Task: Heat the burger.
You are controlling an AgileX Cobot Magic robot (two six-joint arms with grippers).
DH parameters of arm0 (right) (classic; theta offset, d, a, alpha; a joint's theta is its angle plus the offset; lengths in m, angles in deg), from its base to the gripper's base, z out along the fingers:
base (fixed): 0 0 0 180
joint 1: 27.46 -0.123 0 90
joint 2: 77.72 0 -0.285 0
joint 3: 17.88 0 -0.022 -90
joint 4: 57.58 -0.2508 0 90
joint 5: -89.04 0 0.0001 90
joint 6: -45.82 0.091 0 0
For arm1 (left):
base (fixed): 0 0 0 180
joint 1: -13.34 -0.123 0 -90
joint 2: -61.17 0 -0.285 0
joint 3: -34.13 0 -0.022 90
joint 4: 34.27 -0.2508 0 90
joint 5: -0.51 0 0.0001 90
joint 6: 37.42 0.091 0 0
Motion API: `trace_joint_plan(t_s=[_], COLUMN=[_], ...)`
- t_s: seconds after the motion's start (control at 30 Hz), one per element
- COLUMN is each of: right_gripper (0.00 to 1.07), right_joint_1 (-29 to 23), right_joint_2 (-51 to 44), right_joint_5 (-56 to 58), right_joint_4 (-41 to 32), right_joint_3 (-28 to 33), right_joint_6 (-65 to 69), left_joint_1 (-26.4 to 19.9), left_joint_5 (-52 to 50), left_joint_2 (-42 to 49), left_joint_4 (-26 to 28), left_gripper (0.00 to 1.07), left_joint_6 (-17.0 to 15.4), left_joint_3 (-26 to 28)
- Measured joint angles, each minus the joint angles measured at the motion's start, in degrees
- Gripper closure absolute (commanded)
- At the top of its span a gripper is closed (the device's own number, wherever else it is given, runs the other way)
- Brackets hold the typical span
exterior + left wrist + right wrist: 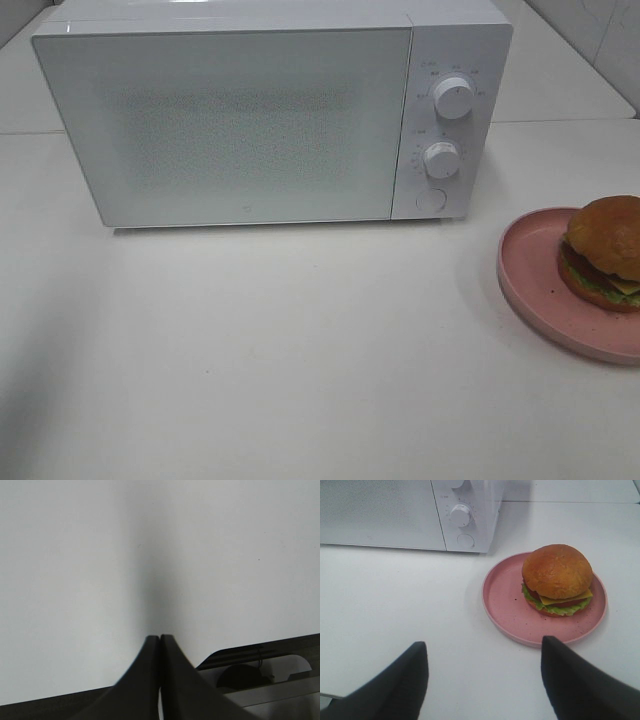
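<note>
Worktop: white worktop (300, 360) fills the high view, with a seam running behind the microwave and pale wall tiles at 1 o'clock.
Microwave: white microwave (270, 110) stands at 11 to 12 o'clock in the high view, door shut, two dials (453, 98) and a round button on its right panel.
Burger: the burger (603, 252) sits on the pink plate (535, 270) at 3 o'clock in the high view, cut off by the frame edge, set toward the plate's far right part.
Right wrist view adds: whole plate and whole burger (557, 579), bun over cheese, lettuce and patty; lower dial and button of the microwave beyond.
Left wrist view adds: only bare worktop and its dark front edge; neither burger nor microwave shows.
Right pincer: right pincer (482, 672) has its fingers wide apart, holding nothing, short of the plate.
Left pincer: left pincer (160, 640) has its tips pressed together, holding nothing, over bare worktop.
Arms in high view: none visible.
Edges: plate is close to the microwave's right front corner.
Open room: broad bare worktop from 5 to 9 o'clock before the microwave door.
</note>
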Motion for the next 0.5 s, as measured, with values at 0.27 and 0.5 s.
trace_joint_plan(t_s=[0.27, 0.5], right_gripper=[0.46, 0.46], right_joint_1=[0.0, 0.0], right_joint_2=[0.0, 0.0], right_joint_5=[0.0, 0.0], right_joint_4=[0.0, 0.0], right_joint_3=[0.0, 0.0], right_joint_6=[0.0, 0.0], left_joint_1=[0.0, 0.0], left_joint_5=[0.2, -0.3], left_joint_2=[21.7, 32.6], left_joint_4=[0.6, 1.0], left_gripper=[1.06, 1.06], left_joint_6=[0.0, 0.0], left_joint_3=[-8.9, -15.3])
